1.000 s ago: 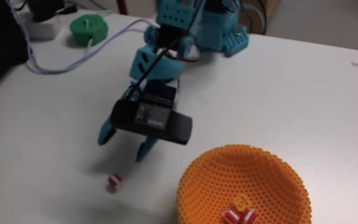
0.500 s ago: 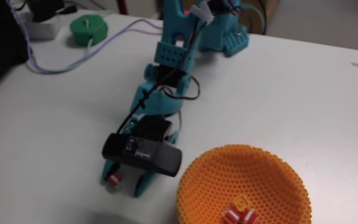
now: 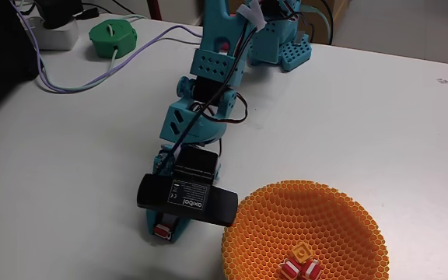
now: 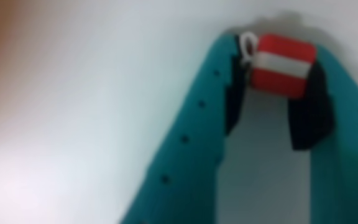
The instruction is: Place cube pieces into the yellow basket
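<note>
In the wrist view, a red cube piece with a white stripe point(image 4: 281, 66) is seen clamped between the teal fingers point(image 4: 185, 137) of the gripper point(image 4: 278, 81), resting against the white tabletop point(image 4: 92, 74). In the fixed view, the gripper point(image 3: 164, 231) is lowered to the tabletop point(image 3: 379, 117) just left of the yellow basket point(image 3: 317, 210), with the gripped cube piece point(image 3: 162, 231) partly visible beneath the black wrist camera point(image 3: 187, 201). Inside the basket, two red striped cube pieces point(image 3: 300, 269) and one yellow-orange cube piece point(image 3: 301, 252) are observed lying together, touching, near the front wall.
</note>
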{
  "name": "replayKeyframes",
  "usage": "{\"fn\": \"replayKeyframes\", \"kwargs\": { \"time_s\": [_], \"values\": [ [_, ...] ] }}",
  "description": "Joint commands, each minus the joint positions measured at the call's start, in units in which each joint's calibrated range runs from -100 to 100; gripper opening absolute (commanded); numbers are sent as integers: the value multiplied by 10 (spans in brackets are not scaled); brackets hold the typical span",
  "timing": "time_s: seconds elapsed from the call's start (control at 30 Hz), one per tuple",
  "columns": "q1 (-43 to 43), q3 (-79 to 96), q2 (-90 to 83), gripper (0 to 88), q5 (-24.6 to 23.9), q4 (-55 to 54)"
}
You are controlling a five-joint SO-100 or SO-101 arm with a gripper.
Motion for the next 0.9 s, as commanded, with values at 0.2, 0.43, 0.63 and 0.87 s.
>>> {"fn": "replayKeyframes", "kwargs": {
  "time_s": [0.2, 0.43, 0.63, 0.87],
  "values": [
    [-27, -83, -258, 0, 75, 206],
    [-177, -154, -273, 0, 54, 314],
    [-249, -147, -193, 3, 40, 235],
    [-276, -139, -173, 329, 72, 191]
  ]
}}
